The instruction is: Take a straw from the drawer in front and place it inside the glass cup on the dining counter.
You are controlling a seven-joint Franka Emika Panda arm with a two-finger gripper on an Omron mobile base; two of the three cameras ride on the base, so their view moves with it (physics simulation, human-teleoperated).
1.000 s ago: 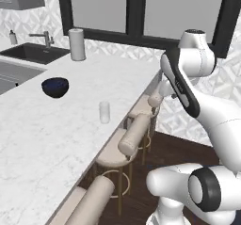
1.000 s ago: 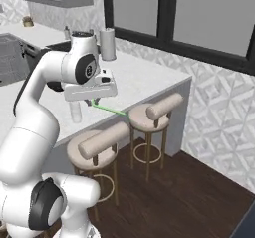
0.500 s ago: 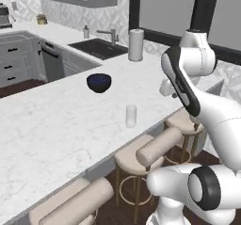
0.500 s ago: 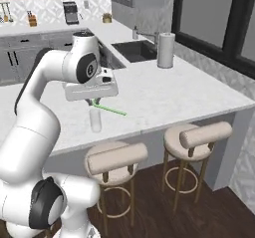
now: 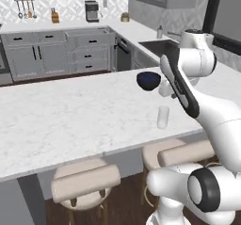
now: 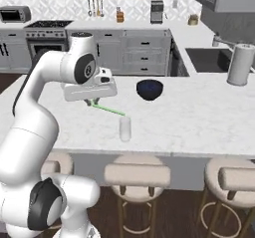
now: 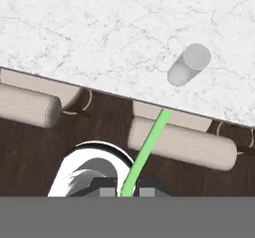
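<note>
Your dining desk (image 6: 199, 117) is the white marble slab running across the middle of the right base view, and it spans the left and centre of the left base view too. Beige padded stools (image 6: 137, 175) line its near edge along the bottom of the frame. The dark blue bowl (image 6: 149, 89) sits on the slab at centre, and the paper towel roll (image 6: 240, 64) stands upright at the right edge of the frame.

The glass cup (image 6: 125, 129) stands upright on the slab just below centre, near the desk's front edge (in the hand view it appears in the upper right). The gripper (image 6: 91, 102) hangs at left of centre in the right base view, its fingers closed on the straw (image 6: 109, 110), which slants down and to the right from them, its free end just above and left of the cup, not in it. In the hand view the straw runs from bottom centre up toward the desk's edge.
</note>
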